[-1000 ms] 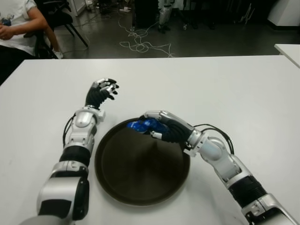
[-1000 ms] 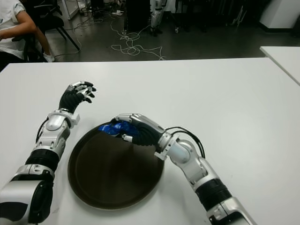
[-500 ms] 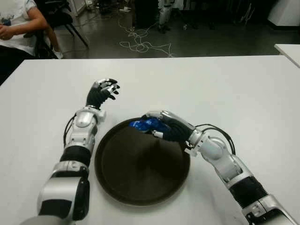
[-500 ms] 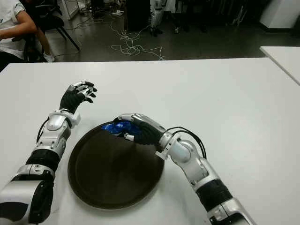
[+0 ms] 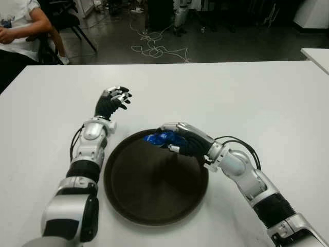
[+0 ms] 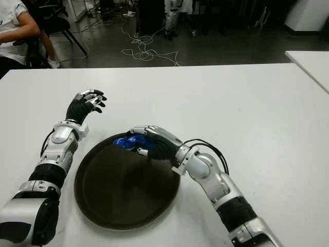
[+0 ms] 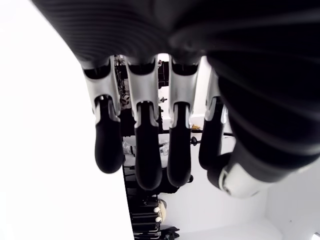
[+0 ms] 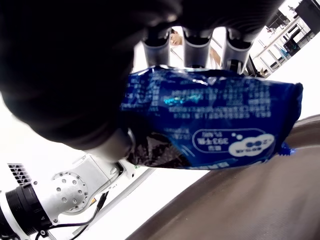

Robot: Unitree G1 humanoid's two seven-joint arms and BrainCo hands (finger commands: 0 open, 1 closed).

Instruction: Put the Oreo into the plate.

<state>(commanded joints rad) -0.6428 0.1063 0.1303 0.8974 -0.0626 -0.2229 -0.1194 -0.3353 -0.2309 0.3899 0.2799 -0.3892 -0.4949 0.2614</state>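
Observation:
A blue Oreo packet is held in my right hand, whose fingers are curled around it over the far rim of the dark round plate. The right wrist view shows the Oreo packet clamped between thumb and fingers, just above the plate's inner surface. My left hand hovers idle to the left of and beyond the plate, fingers loosely spread and empty; the left wrist view shows its fingers holding nothing.
The white table stretches all around the plate. A seated person is at the far left beyond the table. Cables lie on the floor behind. Another white table corner shows at far right.
My right hand with the Oreo packet has shifted slightly to the right and a little lower over the plate's far rim. The left hand stays where it was.

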